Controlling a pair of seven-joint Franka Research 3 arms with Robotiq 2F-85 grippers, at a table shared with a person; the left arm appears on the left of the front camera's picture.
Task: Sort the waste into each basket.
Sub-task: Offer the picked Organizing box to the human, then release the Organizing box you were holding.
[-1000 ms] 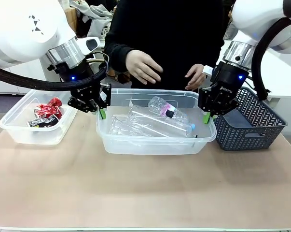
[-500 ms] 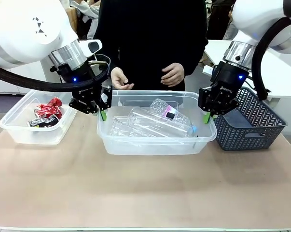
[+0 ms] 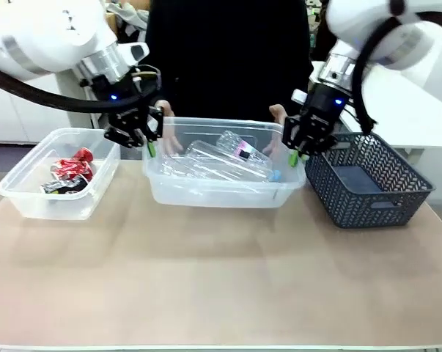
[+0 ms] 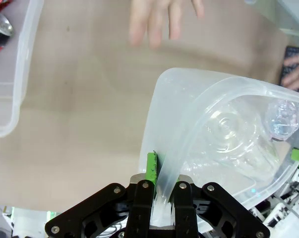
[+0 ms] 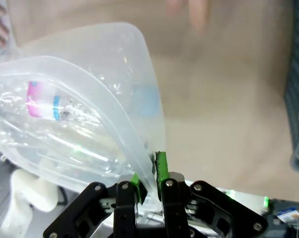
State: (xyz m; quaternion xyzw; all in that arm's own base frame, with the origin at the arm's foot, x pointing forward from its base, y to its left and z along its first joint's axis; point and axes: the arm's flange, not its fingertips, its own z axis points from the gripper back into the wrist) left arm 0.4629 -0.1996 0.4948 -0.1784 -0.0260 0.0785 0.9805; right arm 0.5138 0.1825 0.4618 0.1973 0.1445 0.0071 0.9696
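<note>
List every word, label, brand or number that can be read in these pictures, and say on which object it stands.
No text can be read here.
Red and black cans in the small clear tub: print too small and blurred.
Bottle's pink label in the middle tub: no legible words; blurred in the right wrist view too.
Right gripper body: small pale marking, unreadable.
Left arm's dark triangle marks: a sign, not letters.

Middle tub (image 3: 217,194) centre of table (image 3: 221,279), bottles (image 3: 228,158) inside, smaller tub (image 3: 30,194) with cans (image 3: 70,172) to its left, lattice basket (image 3: 367,183) to its right, person's hands (image 3: 279,117) behind.
</note>
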